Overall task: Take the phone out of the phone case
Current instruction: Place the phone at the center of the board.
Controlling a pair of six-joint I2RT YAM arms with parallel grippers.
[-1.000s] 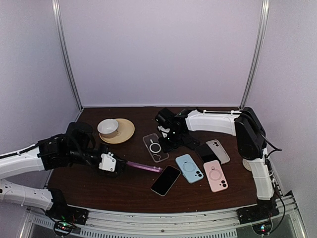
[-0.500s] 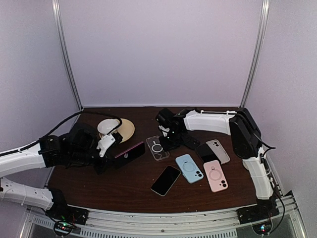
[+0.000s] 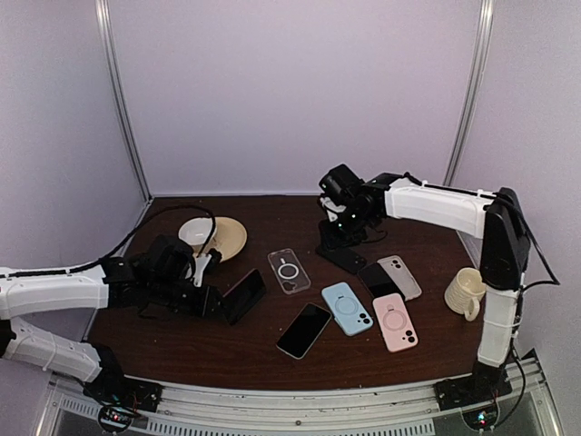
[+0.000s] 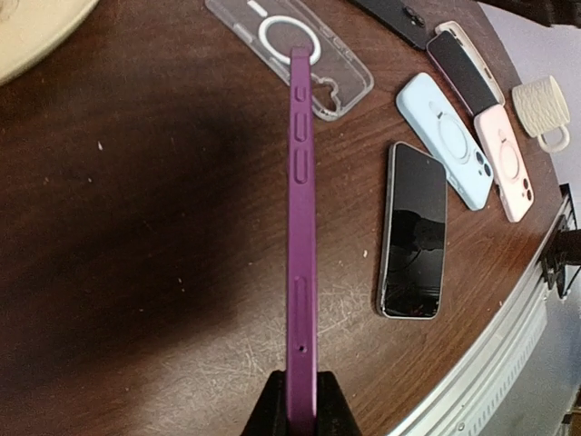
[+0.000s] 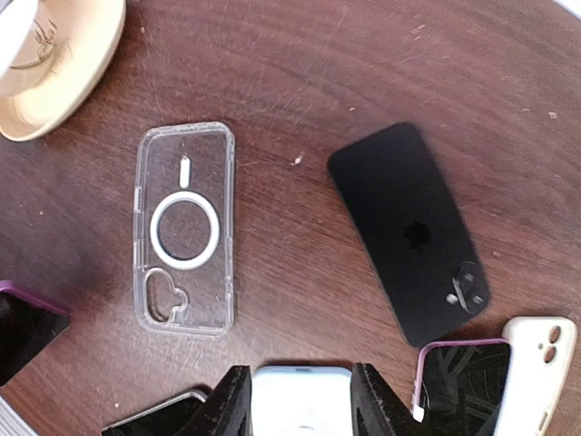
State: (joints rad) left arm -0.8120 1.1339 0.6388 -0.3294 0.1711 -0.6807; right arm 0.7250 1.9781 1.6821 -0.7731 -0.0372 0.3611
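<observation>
The left claw (image 4: 301, 409) is clamped tight on one short end of the purple case (image 4: 301, 227), fingers (image 4: 272, 413) pressing both flat sides. From its wrist camera the case shows edge-on, side buttons facing the lens. In the top view it leans over the table (image 3: 218, 359) at front left, a dark face showing inside the purple rim (whether its low edge touches the wood, I cannot tell).

The right claw (image 5: 302, 400) hangs well above the back middle of the table, jaws partly apart and gripping nothing; between them, far below, shows the blue case (image 5: 302, 386).

Flat on the table:
- a clear case (image 5: 186, 227), ring side up, just beyond the purple case's far end
- a black phone (image 5: 408, 232), back up, right of the clear case
- a white case (image 5: 536, 359) near the black phone's camera end
- a pink case (image 4: 504, 154) beside the blue one, both backs up
- a bare phone (image 4: 413, 232), screen up, nearest the front edge

A mug (image 3: 465, 292) stands at far right. A bowl (image 3: 198, 233) sits on a plate (image 3: 234, 238) at back left.
</observation>
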